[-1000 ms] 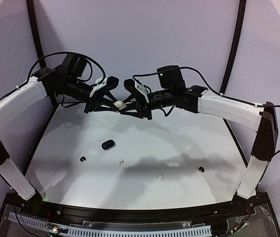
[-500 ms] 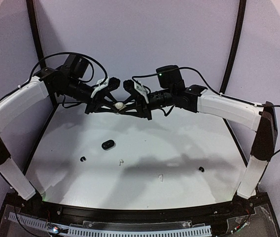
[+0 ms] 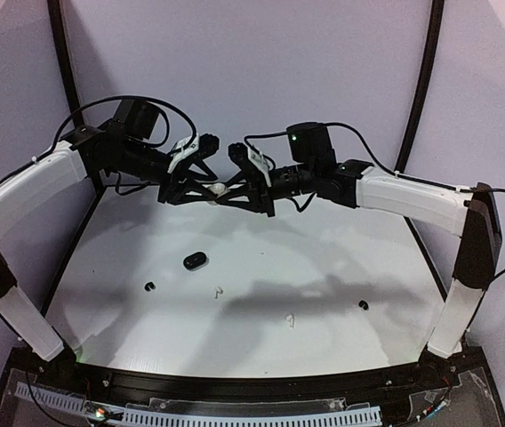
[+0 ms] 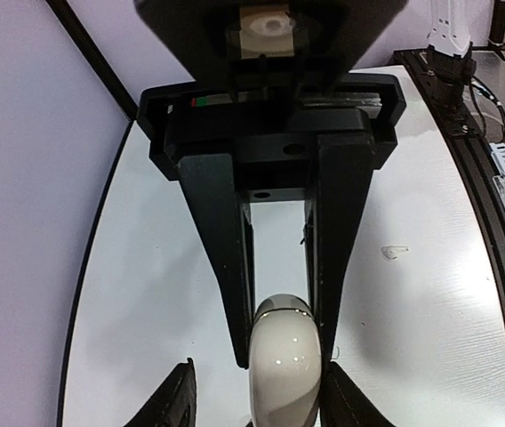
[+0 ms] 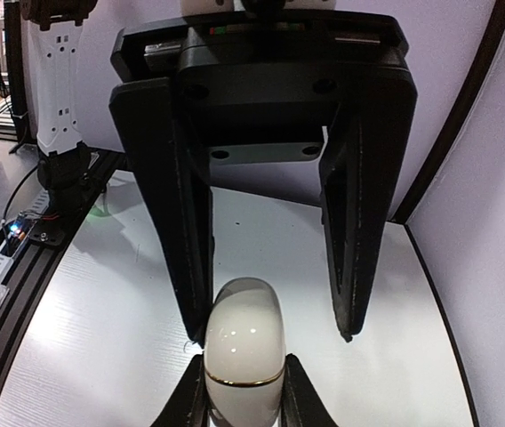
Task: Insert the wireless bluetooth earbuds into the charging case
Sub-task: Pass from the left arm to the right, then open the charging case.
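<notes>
A closed white charging case [image 3: 220,188] hangs in the air at the back centre, between both grippers. My left gripper is shut on it, and its own fingers hug the case [image 5: 244,342] in the left wrist view. My right gripper is open around the same case [image 4: 285,365], one finger touching it and the other apart. On the table lie two white earbuds [image 3: 219,291] [image 3: 290,319] and two black earbuds [image 3: 150,286] [image 3: 364,305]. One white earbud [image 4: 395,253] shows in the left wrist view.
A small black charging case [image 3: 196,261], closed, lies on the white table left of centre. Black frame posts [image 3: 423,80] stand at the back corners. The table's near edge has a black rail [image 3: 261,382].
Both grippers and the white case between them have shifted slightly to the right. The earbuds and the black case on the table have not moved.
</notes>
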Motion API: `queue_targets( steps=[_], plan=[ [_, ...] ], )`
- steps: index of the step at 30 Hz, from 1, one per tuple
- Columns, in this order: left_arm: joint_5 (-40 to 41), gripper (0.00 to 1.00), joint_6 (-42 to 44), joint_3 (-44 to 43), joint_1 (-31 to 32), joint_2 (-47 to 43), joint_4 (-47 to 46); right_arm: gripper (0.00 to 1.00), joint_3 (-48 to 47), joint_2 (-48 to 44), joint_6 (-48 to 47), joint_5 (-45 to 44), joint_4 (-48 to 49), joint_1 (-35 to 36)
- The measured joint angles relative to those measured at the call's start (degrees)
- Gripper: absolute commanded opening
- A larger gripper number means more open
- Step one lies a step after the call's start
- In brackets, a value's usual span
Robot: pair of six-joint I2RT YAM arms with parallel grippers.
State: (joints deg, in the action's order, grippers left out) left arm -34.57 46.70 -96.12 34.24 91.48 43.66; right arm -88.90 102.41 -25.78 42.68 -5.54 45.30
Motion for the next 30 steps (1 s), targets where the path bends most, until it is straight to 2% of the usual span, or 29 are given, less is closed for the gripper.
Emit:
queue_targets(
  steps=[13,30],
  plan=[
    [3.6,0.47,-1.4,1.7,0.0,-1.6,-6.4,0.0,0.2,-0.5,1.1,-1.0,3.0,-0.9],
    [3.8,0.47,-2.8,1.7,0.0,-1.6,-8.0,0.0,1.2,-1.3,2.6,-1.4,4.3,-1.2]
  ],
)
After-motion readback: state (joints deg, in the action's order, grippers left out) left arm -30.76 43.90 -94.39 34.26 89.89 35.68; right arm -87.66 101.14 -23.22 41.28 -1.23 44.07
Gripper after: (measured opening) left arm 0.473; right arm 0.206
